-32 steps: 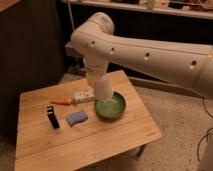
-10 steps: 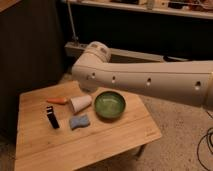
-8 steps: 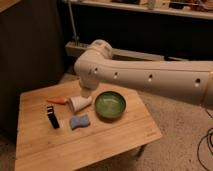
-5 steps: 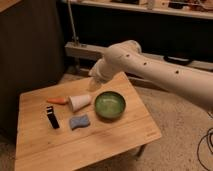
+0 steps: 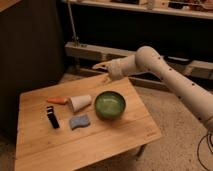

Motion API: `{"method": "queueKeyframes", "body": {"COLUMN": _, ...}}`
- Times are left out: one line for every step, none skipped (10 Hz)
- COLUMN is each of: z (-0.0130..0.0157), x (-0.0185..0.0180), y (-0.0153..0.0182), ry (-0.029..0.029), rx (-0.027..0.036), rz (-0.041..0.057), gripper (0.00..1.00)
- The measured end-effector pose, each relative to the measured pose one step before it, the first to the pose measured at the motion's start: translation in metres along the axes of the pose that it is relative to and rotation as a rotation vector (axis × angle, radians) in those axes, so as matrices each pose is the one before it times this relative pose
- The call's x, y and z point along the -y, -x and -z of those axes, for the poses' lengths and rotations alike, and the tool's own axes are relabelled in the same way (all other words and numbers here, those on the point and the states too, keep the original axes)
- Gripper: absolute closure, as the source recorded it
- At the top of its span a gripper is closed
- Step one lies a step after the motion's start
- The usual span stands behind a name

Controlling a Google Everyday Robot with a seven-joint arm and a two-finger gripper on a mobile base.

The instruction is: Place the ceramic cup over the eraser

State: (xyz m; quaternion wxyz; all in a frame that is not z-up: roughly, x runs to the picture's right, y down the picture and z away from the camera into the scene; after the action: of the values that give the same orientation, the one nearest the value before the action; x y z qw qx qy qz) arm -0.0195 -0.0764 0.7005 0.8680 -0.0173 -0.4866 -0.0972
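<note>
Ceramic cup (image 5: 80, 102) is lying on its side at centre-left of the frame, resting on the wooden table (image 5: 100, 147). A green bowl (image 5: 110, 105) is sitting just to its right, and an orange object (image 5: 56, 100) is lying at its left end. A blue pad (image 5: 79, 121) is lying just below it, with a black block (image 5: 52, 117) further left. The gripper (image 5: 99, 65) is hanging over the table's far edge, upper middle, carrying nothing, on a white arm (image 5: 165, 70) reaching in from the right.

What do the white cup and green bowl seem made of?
The cup, on its side, looks like matte white ceramic. The bowl seems glazed ceramic or plastic: its green inside shines. The claw hangs near the far edge of the table.
</note>
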Motion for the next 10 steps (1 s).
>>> {"method": "queueKeyframes", "body": {"z": 0.00092, "x": 0.00259, "y": -0.00096, "ry": 0.01034, "rx": -0.00974, "rz": 0.02449, "gripper": 0.45}}
{"method": "queueKeyframes", "body": {"z": -0.00562, "x": 0.00374, "y": 0.00485, "ry": 0.06321, "rx": -0.06098, "rz": 0.02356, "gripper": 0.45}}
{"method": "queueKeyframes", "body": {"z": -0.00876, "x": 0.00518, "y": 0.00586, "ry": 0.07742, "rx": -0.05501, "rz": 0.02173, "gripper": 0.45}}
{"method": "queueKeyframes", "body": {"z": -0.01019, "x": 0.00566, "y": 0.00525, "ry": 0.06701, "rx": -0.04464, "rz": 0.01851, "gripper": 0.45}}
{"method": "queueKeyframes", "body": {"z": -0.02198, "x": 0.01482, "y": 0.01200, "ry": 0.11355, "rx": -0.06841, "rz": 0.02910, "gripper": 0.45}}
{"method": "queueKeyframes", "body": {"z": -0.01729, "x": 0.00952, "y": 0.00759, "ry": 0.07585, "rx": -0.03309, "rz": 0.01502, "gripper": 0.45}}
{"method": "queueKeyframes", "body": {"z": -0.02014, "x": 0.00977, "y": 0.00581, "ry": 0.05868, "rx": -0.01278, "rz": 0.00451, "gripper": 0.45}}
{"method": "queueKeyframes", "body": {"z": -0.01662, "x": -0.00085, "y": -0.00347, "ry": 0.05163, "rx": -0.01435, "rz": -0.00369, "gripper": 0.45}}
{"method": "queueKeyframes", "body": {"z": -0.02172, "x": -0.00266, "y": -0.00207, "ry": 0.04818, "rx": -0.00600, "rz": -0.00228, "gripper": 0.45}}
{"method": "queueKeyframes", "body": {"z": -0.02402, "x": -0.00447, "y": 0.00025, "ry": 0.04120, "rx": 0.00467, "rz": -0.00192, "gripper": 0.45}}
